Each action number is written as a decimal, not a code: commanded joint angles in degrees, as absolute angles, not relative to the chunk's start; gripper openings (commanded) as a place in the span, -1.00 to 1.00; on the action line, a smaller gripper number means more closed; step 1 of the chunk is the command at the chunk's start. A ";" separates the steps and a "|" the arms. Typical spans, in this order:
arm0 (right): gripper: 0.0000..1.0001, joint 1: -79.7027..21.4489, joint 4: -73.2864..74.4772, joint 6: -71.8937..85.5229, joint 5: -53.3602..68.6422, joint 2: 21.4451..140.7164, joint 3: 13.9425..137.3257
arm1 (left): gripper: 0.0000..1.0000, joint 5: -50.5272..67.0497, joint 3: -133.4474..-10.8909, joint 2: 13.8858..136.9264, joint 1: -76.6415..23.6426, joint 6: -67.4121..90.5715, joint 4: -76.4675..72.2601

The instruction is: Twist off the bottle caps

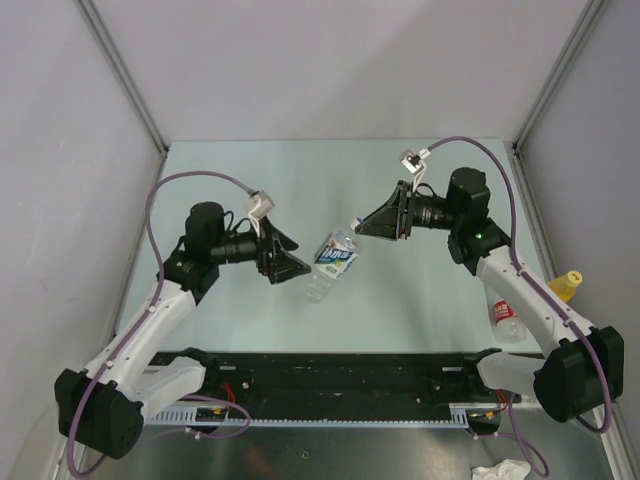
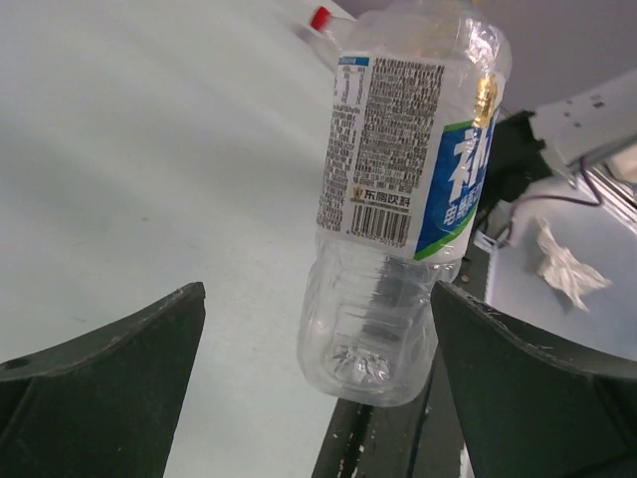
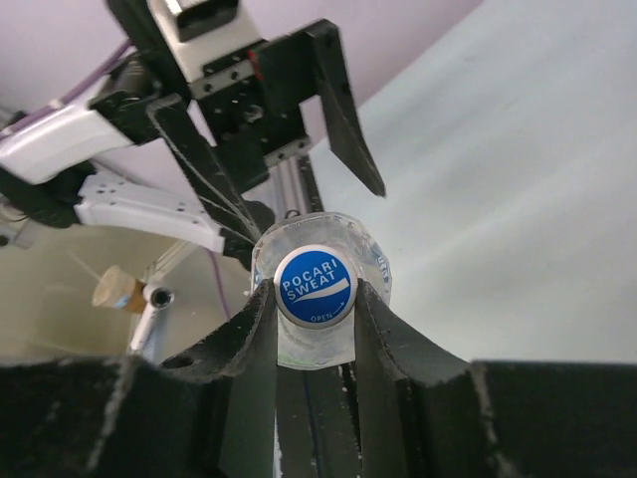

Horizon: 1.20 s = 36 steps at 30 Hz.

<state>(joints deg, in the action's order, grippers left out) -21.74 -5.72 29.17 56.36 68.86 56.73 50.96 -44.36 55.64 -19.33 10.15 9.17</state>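
Pocari Sweat bottle (image 1: pixel 335 258): tilted, lifted.
Right gripper (image 1: pixel 358 224): at bottle's 1 o'clock, clamped on its cap (image 3: pixel 314 286).
Left gripper (image 1: pixel 300 258): at bottle's 9 o'clock, jaws wide, holding nothing.

**A:** Item one, blue-green-label bottle (image 2: pixel 398 149): what is withheld?
**B:** In the left wrist view the neck is cut off by the top edge, and the label's fine print is too small to be read. In the right wrist view the body is hidden behind the cap (image 3: pixel 315 286).
**A:** From above?
**B:** The cap shows between the right gripper's tips.
**A:** Item two, red-label bottle (image 1: pixel 507 316)?
**B:** In the left wrist view only its red cap (image 2: pixel 319 18) and clear neck are shown; the rest is blocked by item one.
**A:** Item three, orange-liquid bottle (image 1: pixel 565 288)?
**B:** The lower part is masked by the right arm (image 1: pixel 530 300).
**A:** Sundries?
**B:** Fingers (image 2: pixel 109 388) of the left gripper (image 2: pixel 317 291), cropped by the bottom edge. Crumpled white paper (image 1: pixel 500 470), clipped likewise in the top view.
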 commanded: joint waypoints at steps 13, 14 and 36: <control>-1.00 -21.12 -21.20 40.34 63.35 69.06 58.99 | 0.99 61.33 -49.57 58.77 -28.15 8.95 6.77; -1.00 -21.10 -21.02 40.17 63.05 68.90 58.98 | 0.99 61.29 -49.57 58.87 -28.53 9.17 6.73; -1.00 -20.25 -19.04 40.29 57.79 66.26 59.06 | 0.97 54.58 -46.56 59.89 -30.81 9.89 5.80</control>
<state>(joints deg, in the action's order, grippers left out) -20.45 -15.64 38.54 58.28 68.01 56.73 55.64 -46.57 58.94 -30.17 10.04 7.73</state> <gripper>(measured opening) 0.329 0.994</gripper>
